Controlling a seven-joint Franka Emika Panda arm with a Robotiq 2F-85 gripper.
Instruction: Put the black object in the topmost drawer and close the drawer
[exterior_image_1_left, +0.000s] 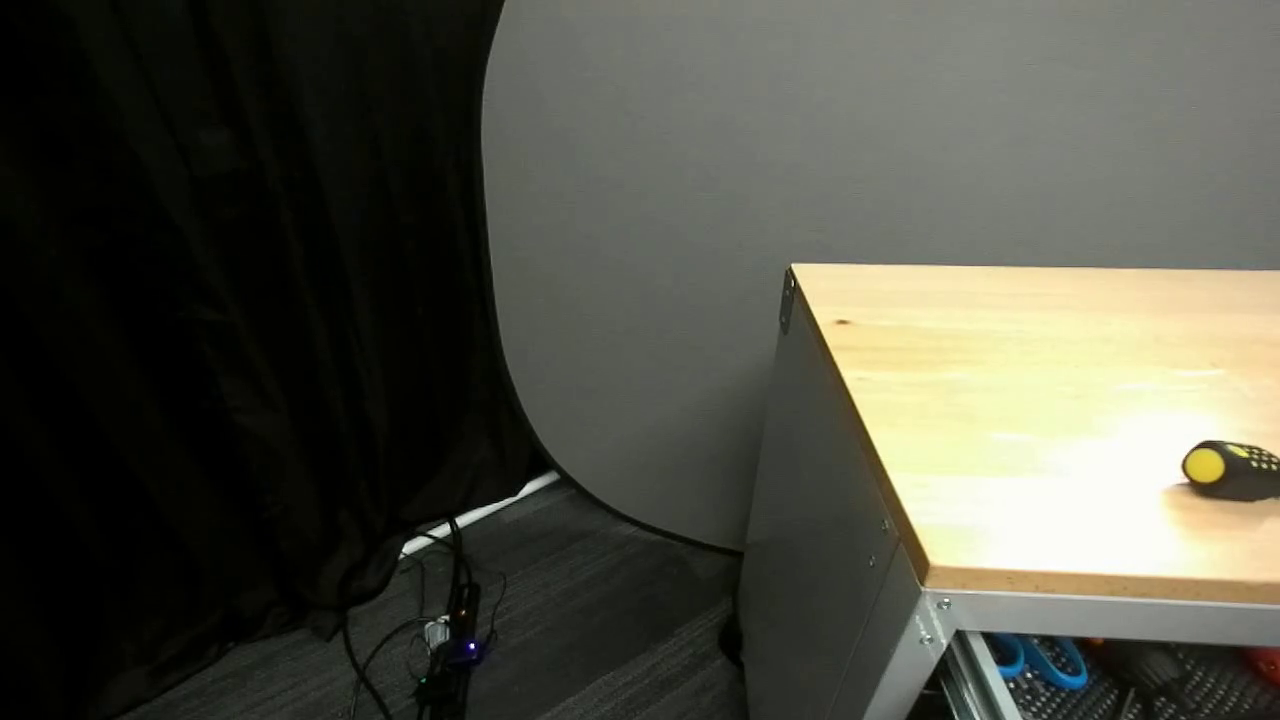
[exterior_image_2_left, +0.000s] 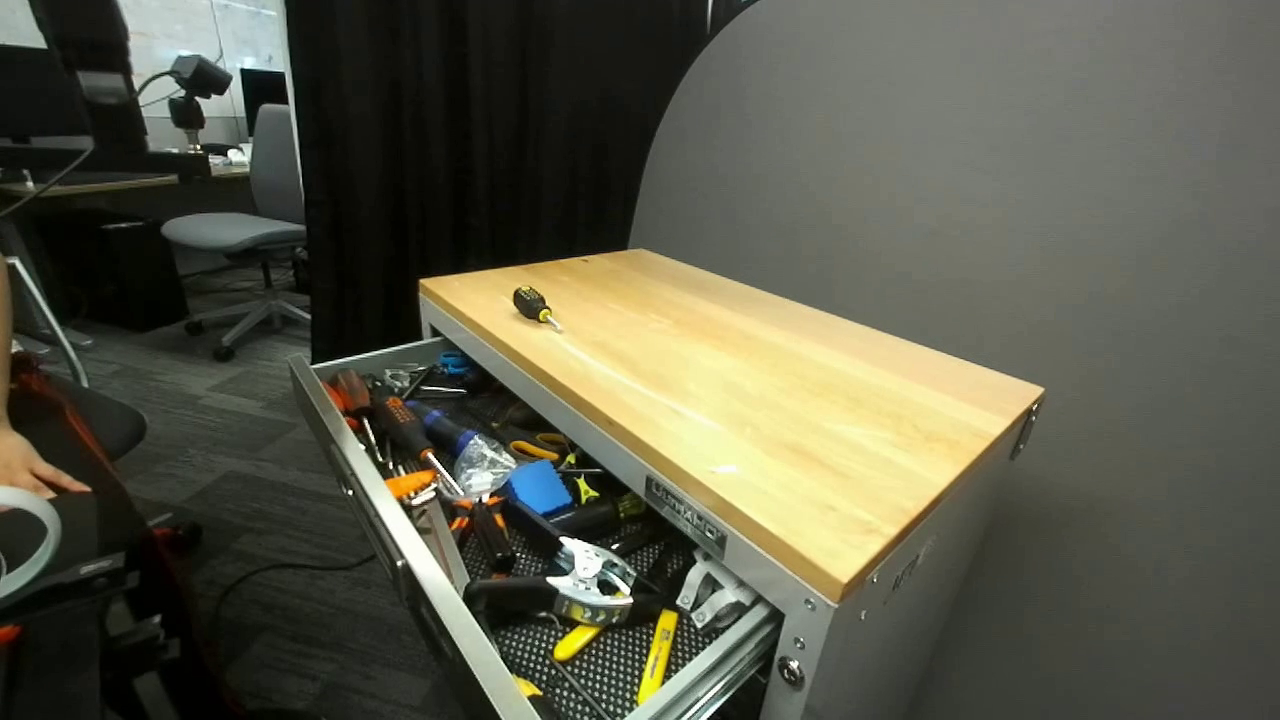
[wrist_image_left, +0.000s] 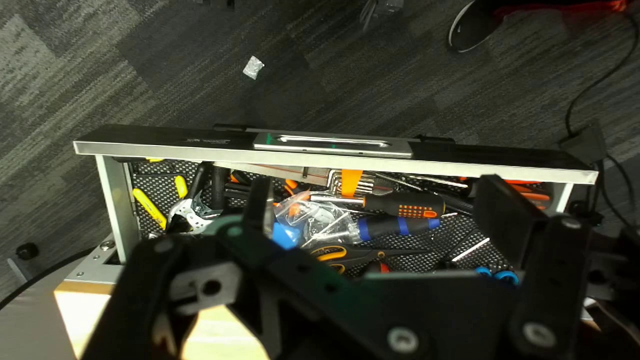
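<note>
One screwdriver (exterior_image_2_left: 534, 306) outside the fingers (wrist_image_left: 505, 220)

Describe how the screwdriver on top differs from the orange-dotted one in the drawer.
The yellow-marked screwdriver is stubby; the orange-dotted screwdriver is longer. The yellow-marked one lies on the wooden top, the orange-dotted one among tools. Both have black handles and metal shafts.

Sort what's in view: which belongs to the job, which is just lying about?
For the job: black-and-yellow screwdriver; topmost drawer, open; pincer, open.

Lying about: clamp, scissors, blue block, all inside that drawer; pale scrap on the floor.
</note>
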